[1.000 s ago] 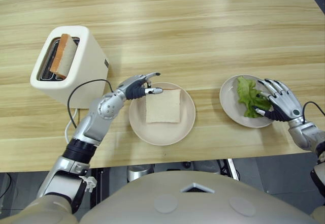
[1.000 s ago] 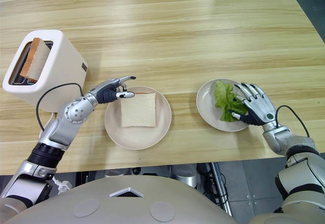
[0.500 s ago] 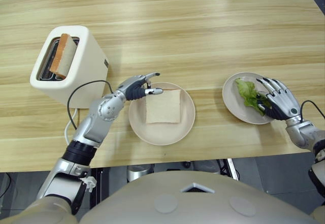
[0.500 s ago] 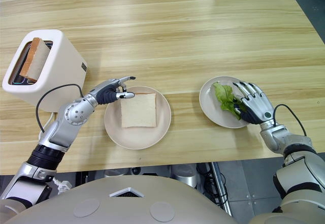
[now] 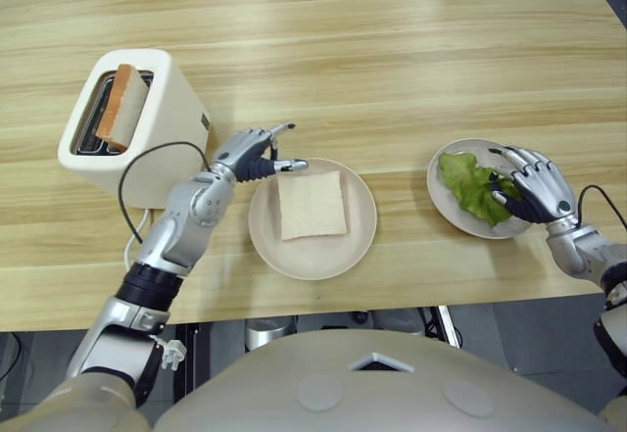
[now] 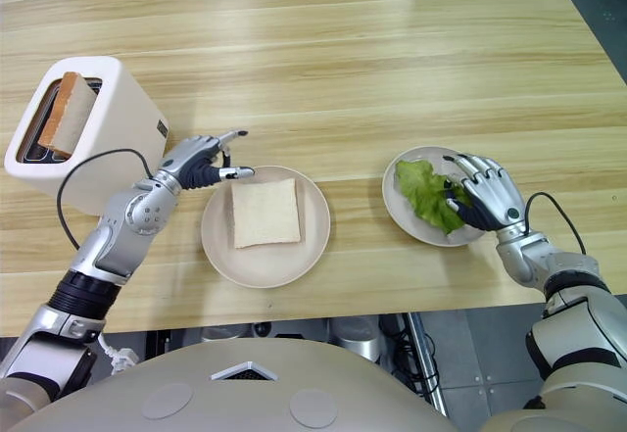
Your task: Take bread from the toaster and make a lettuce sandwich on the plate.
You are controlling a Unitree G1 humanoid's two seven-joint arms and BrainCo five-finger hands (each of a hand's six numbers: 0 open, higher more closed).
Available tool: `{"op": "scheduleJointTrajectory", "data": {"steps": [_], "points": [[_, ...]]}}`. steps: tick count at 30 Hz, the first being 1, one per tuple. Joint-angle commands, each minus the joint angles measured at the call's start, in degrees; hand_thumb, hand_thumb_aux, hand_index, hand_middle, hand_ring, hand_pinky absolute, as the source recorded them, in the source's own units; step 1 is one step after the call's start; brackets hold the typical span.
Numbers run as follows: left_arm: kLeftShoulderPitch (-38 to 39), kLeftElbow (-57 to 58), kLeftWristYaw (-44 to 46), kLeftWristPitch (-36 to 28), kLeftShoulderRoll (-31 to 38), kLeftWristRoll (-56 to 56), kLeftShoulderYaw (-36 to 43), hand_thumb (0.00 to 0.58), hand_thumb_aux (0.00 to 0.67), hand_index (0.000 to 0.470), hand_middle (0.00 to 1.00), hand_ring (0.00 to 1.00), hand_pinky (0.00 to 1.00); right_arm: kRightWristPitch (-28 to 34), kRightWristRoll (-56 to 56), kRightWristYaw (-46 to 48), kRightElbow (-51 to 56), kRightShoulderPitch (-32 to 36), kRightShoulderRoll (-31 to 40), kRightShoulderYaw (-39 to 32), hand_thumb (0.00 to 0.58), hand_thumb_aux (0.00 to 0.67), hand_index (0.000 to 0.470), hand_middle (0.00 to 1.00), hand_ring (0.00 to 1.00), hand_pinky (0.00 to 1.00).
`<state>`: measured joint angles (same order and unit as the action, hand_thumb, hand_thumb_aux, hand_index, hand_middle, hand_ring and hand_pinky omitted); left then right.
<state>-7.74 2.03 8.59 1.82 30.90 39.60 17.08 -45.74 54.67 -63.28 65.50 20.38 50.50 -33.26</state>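
Lying on the small plate (image 5: 433,193), the lettuce (image 5: 468,185) is gripped by the curled right robot hand (image 5: 535,183).

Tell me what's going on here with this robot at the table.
A humanoid robot is partway through making a lettuce sandwich. One bread slice lies flat on the larger plate in front of it, and a second slice stands in the toaster at the left. The right robot hand is curled around the lettuce on the smaller plate. The left robot hand hovers empty between the toaster and the larger plate.
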Motion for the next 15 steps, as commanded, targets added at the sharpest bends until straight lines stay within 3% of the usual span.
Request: {"op": "scheduleJointTrajectory", "data": {"steps": [1,8,15], "points": [[-0.3,2.7,-2.1,-1.5,0.8,5.2,1.5,0.000,0.000,0.000,1.00,1.00,1.00,-2.2,-1.5,0.3,-3.5,1.2,1.4,1.7,0.580,0.670,0.460,1.00,1.00,1.00],[-0.8,6.8,-2.5,-1.5,0.4,10.3,5.1,0.000,0.000,0.000,1.00,1.00,1.00,-3.8,-1.9,2.1,-14.8,2.2,2.9,4.6,0.580,0.670,0.460,1.00,1.00,1.00],[-1.1,3.5,-3.2,-1.1,0.6,9.0,3.0,0.000,0.000,0.000,1.00,1.00,1.00,-5.3,-5.1,12.3,-33.5,0.8,1.5,9.0,0.580,0.670,0.460,1.00,1.00,1.00]]}}
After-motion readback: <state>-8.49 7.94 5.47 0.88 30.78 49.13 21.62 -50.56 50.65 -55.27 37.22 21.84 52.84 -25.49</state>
